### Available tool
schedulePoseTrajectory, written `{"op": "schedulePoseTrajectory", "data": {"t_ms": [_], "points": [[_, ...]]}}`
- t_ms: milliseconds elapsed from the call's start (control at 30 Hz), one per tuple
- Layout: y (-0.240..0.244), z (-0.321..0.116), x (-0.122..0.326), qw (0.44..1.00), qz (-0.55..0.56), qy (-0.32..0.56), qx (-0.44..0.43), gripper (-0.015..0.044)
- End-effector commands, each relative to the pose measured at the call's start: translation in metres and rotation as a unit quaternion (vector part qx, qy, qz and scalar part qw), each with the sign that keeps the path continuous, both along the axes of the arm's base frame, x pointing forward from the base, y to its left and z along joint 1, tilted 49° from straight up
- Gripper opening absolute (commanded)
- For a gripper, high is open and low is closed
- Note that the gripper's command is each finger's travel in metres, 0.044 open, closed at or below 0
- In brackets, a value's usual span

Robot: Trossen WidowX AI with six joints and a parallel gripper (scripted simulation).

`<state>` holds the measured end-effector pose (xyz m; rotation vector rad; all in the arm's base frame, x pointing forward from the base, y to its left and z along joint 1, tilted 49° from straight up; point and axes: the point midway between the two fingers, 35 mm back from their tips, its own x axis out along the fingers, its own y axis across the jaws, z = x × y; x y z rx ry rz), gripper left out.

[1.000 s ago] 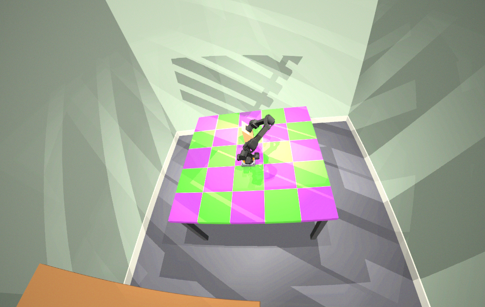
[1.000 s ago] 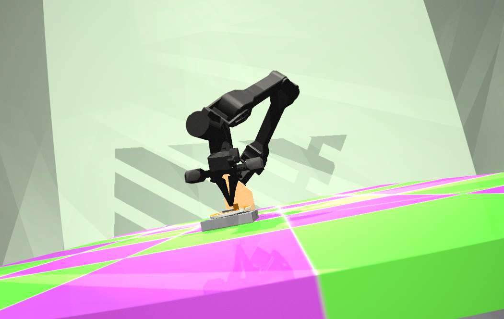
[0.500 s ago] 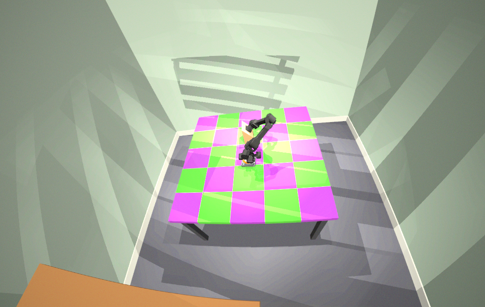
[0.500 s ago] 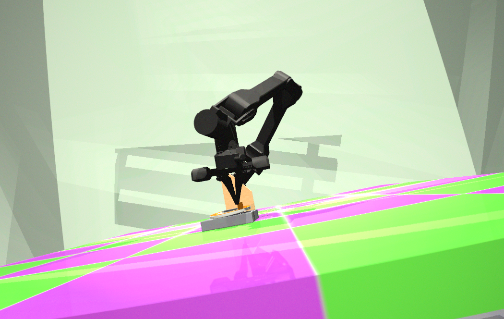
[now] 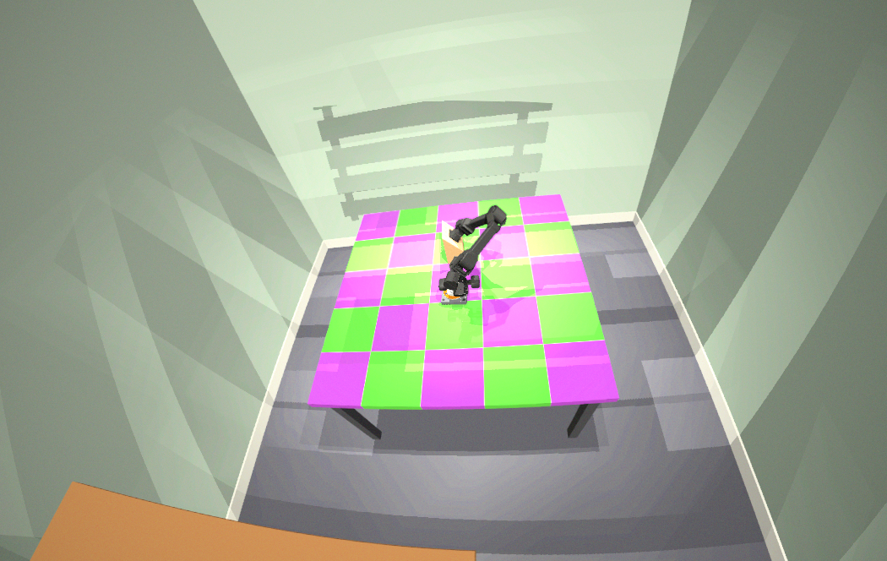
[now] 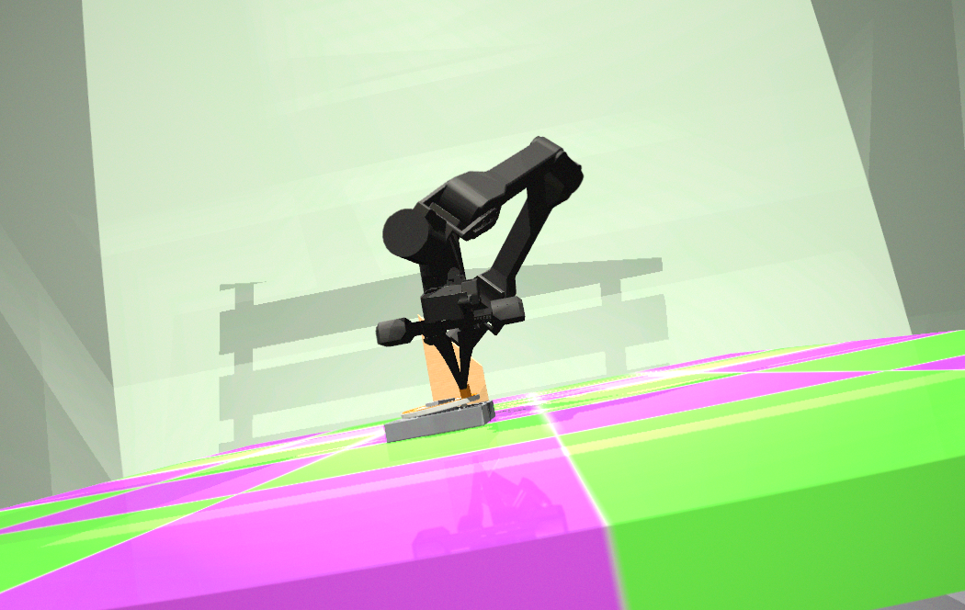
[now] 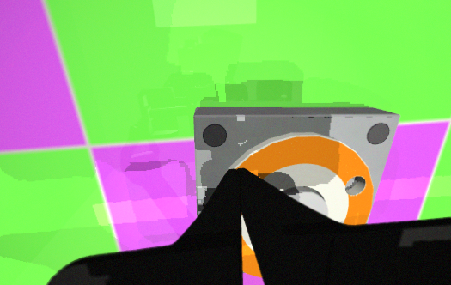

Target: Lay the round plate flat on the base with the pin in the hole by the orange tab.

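The grey base (image 5: 454, 302) (image 6: 437, 430) (image 7: 268, 128) carries the round plate (image 6: 416, 413) (image 7: 307, 148), an orange ring around a white middle. The plate looks slightly tilted in the exterior view. The light post top (image 7: 315, 205) shows partly at its centre. A round hole (image 7: 355, 185) shows on the ring's right side in the wrist view; I cannot make out a pin in it. The orange tab (image 6: 465, 393) stands up right at my fingertips. My gripper (image 6: 462, 387) (image 7: 236, 176) is shut with nothing between its fingers, low over the plate's edge. Contact with the tab cannot be told.
A light orange board (image 5: 452, 245) (image 6: 444, 373) stands behind the base, near the arm. Two dark round studs (image 7: 215, 135) (image 7: 378, 133) sit in the base's corners. The checkered table (image 5: 391, 380) carries everything. An orange surface (image 5: 224, 526) lies at the lower left of the top view.
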<state>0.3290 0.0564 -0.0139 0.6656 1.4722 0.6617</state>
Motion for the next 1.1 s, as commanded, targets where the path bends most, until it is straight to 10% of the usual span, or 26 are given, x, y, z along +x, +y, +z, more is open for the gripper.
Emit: {"op": "schedulePoseTrajectory", "data": {"t_ms": [0,1067], "points": [[0.004,0.000,-0.007,1.000,0.001,0.010,0.003,0.0000],[0.008,0.007,-0.021,1.000,0.001,0.010,0.003,0.0000]]}}
